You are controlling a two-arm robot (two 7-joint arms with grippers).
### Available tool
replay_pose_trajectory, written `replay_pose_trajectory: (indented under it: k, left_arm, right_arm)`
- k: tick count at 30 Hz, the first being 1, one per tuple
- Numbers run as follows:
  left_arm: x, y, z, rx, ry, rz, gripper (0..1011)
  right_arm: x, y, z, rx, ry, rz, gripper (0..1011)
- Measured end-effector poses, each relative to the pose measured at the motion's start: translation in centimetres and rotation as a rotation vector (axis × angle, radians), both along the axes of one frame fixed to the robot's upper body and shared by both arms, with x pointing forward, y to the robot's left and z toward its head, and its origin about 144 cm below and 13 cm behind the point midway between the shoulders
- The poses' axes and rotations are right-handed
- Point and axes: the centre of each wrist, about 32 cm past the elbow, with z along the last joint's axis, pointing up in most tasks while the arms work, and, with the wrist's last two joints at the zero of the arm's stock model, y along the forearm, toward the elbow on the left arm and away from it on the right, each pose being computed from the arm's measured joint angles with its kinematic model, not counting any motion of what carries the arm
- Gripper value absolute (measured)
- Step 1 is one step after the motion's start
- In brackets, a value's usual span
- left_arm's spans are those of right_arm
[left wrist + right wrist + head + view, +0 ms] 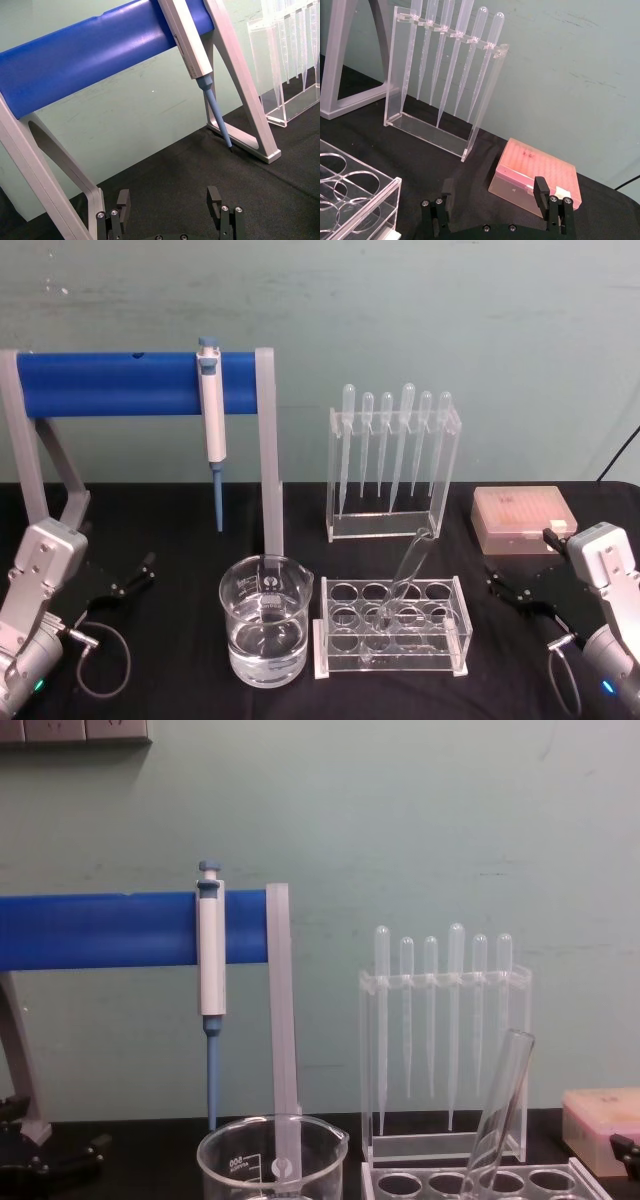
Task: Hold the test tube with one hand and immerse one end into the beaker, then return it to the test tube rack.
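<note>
Now the test tube point(408, 565) leans tilted in the rack point(445, 652), just beside the beaker point(264, 625); the left gripper point(169, 200) and right gripper point(494, 192) sit out at the sides. Both sets of jaws stand wide apart, holding nothing.

The beaker point(272, 1160) carries white print. In the chest view, three small characters on it look like "008", seen through the glass. Its other marks are too small to read.

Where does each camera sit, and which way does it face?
Head: high, looking down on beaker, test tube, tube rack; left pincer and right pincer at lower sides.
Chest: low, facing forward; beaker and test tube side-on.
Left wrist: behind open left pincer, facing blue stand.
Right wrist: behind open right pincer, facing dropper rack, shared with head and chest.
</note>
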Motion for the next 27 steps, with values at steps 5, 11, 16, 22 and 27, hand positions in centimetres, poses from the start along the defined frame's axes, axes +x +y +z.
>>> replay_pose_trajectory:
  k: [5, 11, 16, 22, 27]
  left_arm:
    - [0.0, 0.0, 0.0, 0.0, 0.0, 0.0, 1000]
    - [0.0, 0.0, 0.0, 0.0, 0.0, 0.0, 1000]
    - [0.0, 0.0, 0.0, 0.0, 0.0, 0.0, 1000]
    - [0.0, 0.0, 0.0, 0.0, 0.0, 0.0, 1000]
    - [0.0, 0.0, 0.0, 0.0, 0.0, 0.0, 1000]
  right_arm:
    - [0.0, 0.0, 0.0, 0.0, 0.0, 0.0, 1003]
    - [0.0, 0.0, 0.0, 0.0, 0.0, 0.0, 1002]
    - [0.0, 0.0, 0.0, 0.0, 0.0, 0.0, 1003]
    - [0.0, 0.0, 0.0, 0.0, 0.0, 0.0, 1002]
    - [0.0, 0.0, 0.0, 0.0, 0.0, 0.0, 1003]
